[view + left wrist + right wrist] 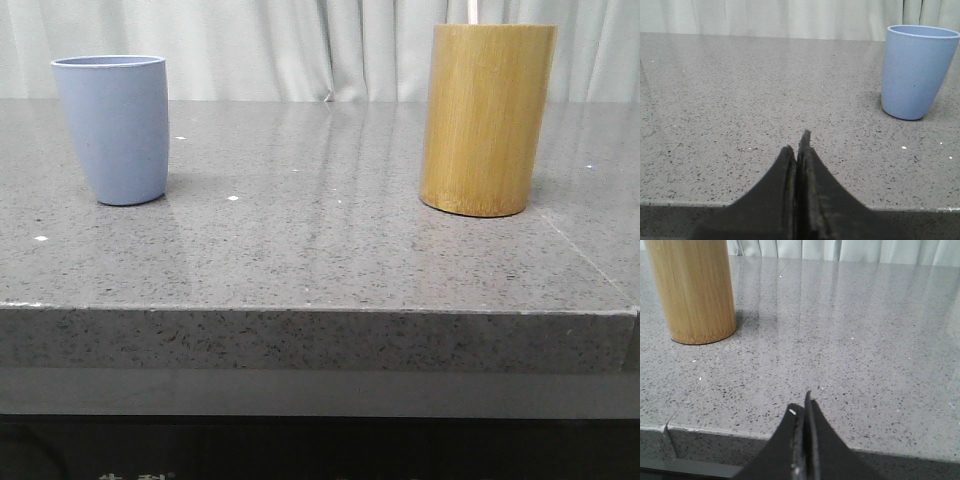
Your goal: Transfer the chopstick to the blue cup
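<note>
The blue cup point(113, 128) stands upright on the left of the grey stone table point(320, 250); the left wrist view shows the blue cup point(917, 71) too. A pale pink chopstick point(471, 11) pokes out of the top of the bamboo cylinder point(487, 118) on the right; just its short tip shows. My left gripper point(798, 142) is shut and holds nothing, low at the table's near edge, well short of the cup. My right gripper point(804, 401) is also shut and holds nothing, at the near edge, apart from the bamboo cylinder point(692, 289).
Bare speckled stone lies between the cup and the cylinder. The table's front edge point(320, 310) drops off towards me. A pale curtain point(300, 45) hangs behind the table.
</note>
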`<state>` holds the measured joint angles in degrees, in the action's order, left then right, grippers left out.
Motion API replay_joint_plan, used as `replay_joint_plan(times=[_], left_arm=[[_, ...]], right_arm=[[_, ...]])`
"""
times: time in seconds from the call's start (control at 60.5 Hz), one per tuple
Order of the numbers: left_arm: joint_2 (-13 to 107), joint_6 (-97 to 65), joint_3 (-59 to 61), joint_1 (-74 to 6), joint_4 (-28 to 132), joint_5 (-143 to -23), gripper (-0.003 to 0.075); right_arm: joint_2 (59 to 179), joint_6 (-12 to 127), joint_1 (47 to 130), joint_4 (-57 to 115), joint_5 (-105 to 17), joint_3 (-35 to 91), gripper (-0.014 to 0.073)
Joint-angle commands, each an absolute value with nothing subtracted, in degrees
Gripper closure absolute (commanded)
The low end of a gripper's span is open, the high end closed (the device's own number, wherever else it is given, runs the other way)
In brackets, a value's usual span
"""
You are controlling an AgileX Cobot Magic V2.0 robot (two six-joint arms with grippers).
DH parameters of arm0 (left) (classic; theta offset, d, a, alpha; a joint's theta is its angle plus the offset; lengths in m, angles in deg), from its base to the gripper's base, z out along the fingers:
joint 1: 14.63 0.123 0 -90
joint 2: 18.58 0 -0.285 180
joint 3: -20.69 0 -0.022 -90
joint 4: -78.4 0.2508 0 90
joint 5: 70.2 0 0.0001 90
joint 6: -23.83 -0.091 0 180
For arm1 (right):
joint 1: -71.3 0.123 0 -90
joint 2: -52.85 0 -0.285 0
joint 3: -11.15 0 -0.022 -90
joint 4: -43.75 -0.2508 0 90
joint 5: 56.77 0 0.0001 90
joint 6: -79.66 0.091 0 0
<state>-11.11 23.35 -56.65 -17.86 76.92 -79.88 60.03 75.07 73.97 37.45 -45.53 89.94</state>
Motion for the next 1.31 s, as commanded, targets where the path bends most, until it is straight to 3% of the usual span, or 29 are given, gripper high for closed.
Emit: replay_joint_plan(times=[0.0, 1.107, 1.289], left_arm=[[-12.4, 23.8, -57.0, -17.7, 76.4, -75.0, 0.0739], [-12.4, 23.8, -57.0, -17.7, 76.4, -74.2, 0.0739], [-12.4, 23.8, -57.0, -17.7, 74.0, -69.6, 0.0739]], right_arm=[[58.9, 74.9, 73.7, 37.3, -50.4, 89.7, 0.0694], [58.9, 74.9, 73.7, 37.3, -50.4, 89.7, 0.0694], [58.9, 74.9, 73.7, 34.8, -56.8, 89.2, 0.0694]])
